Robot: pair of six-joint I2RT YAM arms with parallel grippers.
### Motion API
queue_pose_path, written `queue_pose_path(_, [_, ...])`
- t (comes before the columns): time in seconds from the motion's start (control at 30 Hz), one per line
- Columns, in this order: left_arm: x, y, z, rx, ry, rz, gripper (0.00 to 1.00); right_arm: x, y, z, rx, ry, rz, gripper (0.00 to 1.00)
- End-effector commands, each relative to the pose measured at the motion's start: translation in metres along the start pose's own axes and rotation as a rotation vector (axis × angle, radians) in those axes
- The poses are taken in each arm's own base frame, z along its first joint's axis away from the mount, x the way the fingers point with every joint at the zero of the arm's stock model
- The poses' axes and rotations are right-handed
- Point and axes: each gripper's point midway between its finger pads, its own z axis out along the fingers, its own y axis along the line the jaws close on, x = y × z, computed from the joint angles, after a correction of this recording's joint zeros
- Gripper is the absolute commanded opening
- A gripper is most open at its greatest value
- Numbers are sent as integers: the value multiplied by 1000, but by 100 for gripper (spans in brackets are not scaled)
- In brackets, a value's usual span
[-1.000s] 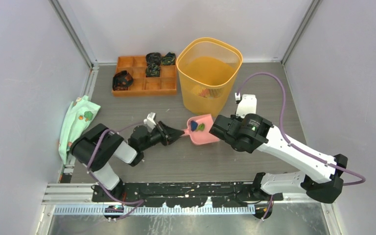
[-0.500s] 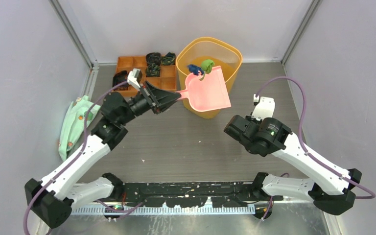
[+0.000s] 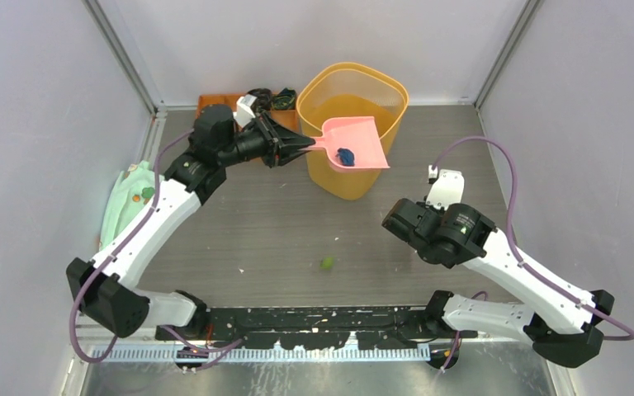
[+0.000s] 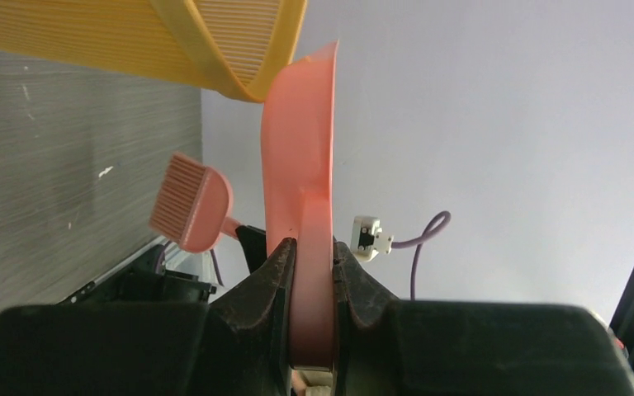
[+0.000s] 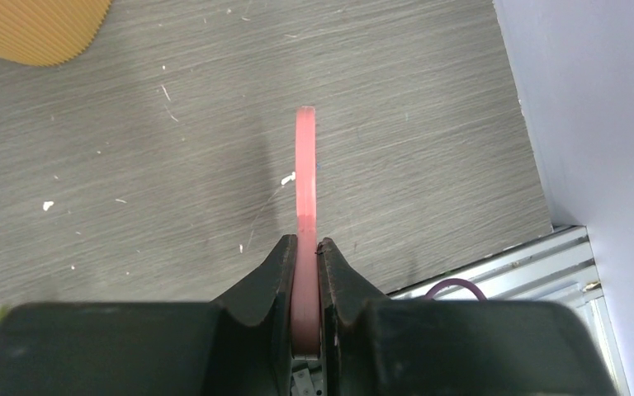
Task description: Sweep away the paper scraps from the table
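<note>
My left gripper (image 3: 301, 147) is shut on the handle of the pink dustpan (image 3: 361, 140), held tilted over the yellow bin (image 3: 355, 177). A dark blue paper scrap (image 3: 346, 155) lies in the pan. A green scrap (image 3: 327, 264) lies on the dark grey table (image 3: 256, 231) near the front. In the left wrist view the jaws (image 4: 309, 247) clamp the pan's handle (image 4: 305, 165). My right gripper (image 5: 306, 241) is shut on the pink brush's handle (image 5: 305, 181), well above the table's right side. The brush head (image 4: 190, 202) shows in the left wrist view. Tiny white bits (image 5: 47, 205) dot the table.
An orange compartmented tray (image 3: 210, 103) with looped bands stands at the back left, partly behind my left arm. A mint-green cloth (image 3: 128, 202) lies at the left edge. The metal rail (image 3: 297, 318) runs along the near edge. Walls close in on three sides.
My left arm lifted the dustpan from the table up over the bin and tilted it. The green scrap fell out onto the table. My right arm drew back to the right.
</note>
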Motion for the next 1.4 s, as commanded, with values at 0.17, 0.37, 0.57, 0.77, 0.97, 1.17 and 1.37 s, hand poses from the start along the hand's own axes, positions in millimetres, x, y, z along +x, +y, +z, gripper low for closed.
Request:
queue_pose_path(0.17, [-45,-22,-8,3,-6,37,0,0,6,4,-15,4,1,1])
queue_pose_path(0.37, [-76,-47,23,17,59,159,1,1,12,5,-31,9,3,0])
queue_pose_path(0.57, [-101,-61,35,-101,80,403,0,4,17,7,-48,17,-4,1])
queue_pose_path(0.77, [-141,12,42,-379,-6,583,1,15,31,15,-77,47,-1,1])
queue_pose_path(0.97, [-149,13,42,-397,-50,716,1,21,39,20,-85,60,-10,1])
queue_pose_path(1.17, [-136,-76,34,-103,-128,835,1,30,46,26,-88,81,-22,1])
queue_pose_path(1.37, [-102,-165,11,243,-128,872,0,28,46,26,-81,76,-21,1])
